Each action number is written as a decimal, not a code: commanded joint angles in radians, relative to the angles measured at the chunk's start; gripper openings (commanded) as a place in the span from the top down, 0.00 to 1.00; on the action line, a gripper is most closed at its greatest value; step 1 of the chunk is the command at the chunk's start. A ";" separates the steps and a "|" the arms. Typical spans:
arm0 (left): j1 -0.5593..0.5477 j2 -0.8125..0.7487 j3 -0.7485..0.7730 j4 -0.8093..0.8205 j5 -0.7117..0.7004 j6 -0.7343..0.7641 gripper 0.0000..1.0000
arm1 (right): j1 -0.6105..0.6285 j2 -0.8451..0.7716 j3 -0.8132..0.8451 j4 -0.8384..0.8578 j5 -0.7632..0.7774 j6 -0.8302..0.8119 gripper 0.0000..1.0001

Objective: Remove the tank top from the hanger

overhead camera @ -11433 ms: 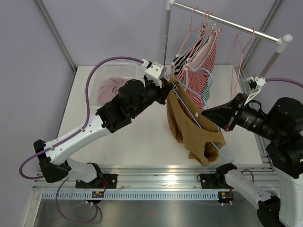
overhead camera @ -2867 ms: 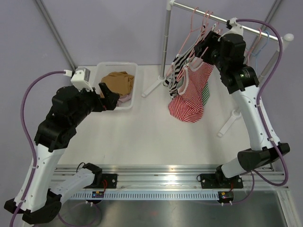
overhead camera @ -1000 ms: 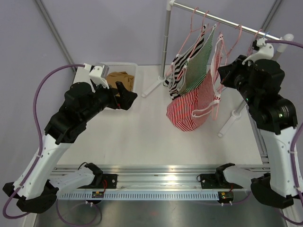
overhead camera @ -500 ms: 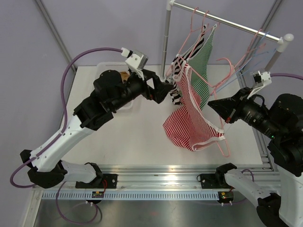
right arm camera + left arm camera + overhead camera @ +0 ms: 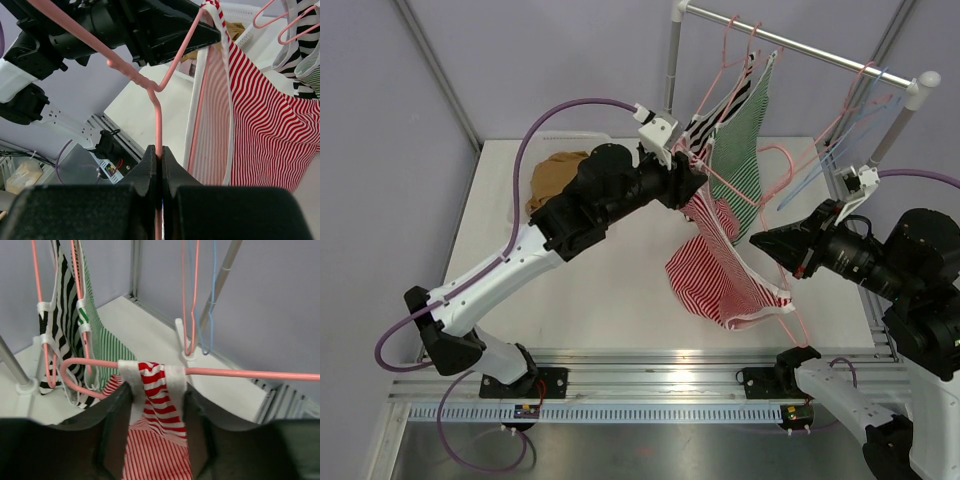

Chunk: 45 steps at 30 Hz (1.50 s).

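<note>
The red-striped tank top (image 5: 720,270) hangs from the pink hanger (image 5: 240,373), slanted over the table (image 5: 610,300), in front of the rail (image 5: 800,50). One strap (image 5: 156,385) loops over the hanger's bar, right between the fingers of the left gripper (image 5: 157,397), which stand half closed on either side of it (whether they pinch it, I cannot tell). The right gripper (image 5: 160,152) is clamped tight on one of the hanger's wire shoulders, beside the top's striped cloth
</note>
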 commanded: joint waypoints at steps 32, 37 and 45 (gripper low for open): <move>0.262 -0.150 -0.168 -0.026 0.058 -0.197 1.00 | 0.003 -0.260 -0.425 0.416 -0.071 -0.071 1.00; 0.182 -0.187 -0.256 0.128 0.479 -0.134 1.00 | 0.003 -0.274 -0.573 0.824 -0.012 0.041 1.00; 0.101 -0.231 -0.445 0.175 0.587 -0.062 1.00 | 0.005 -0.219 -0.710 1.326 0.249 0.191 1.00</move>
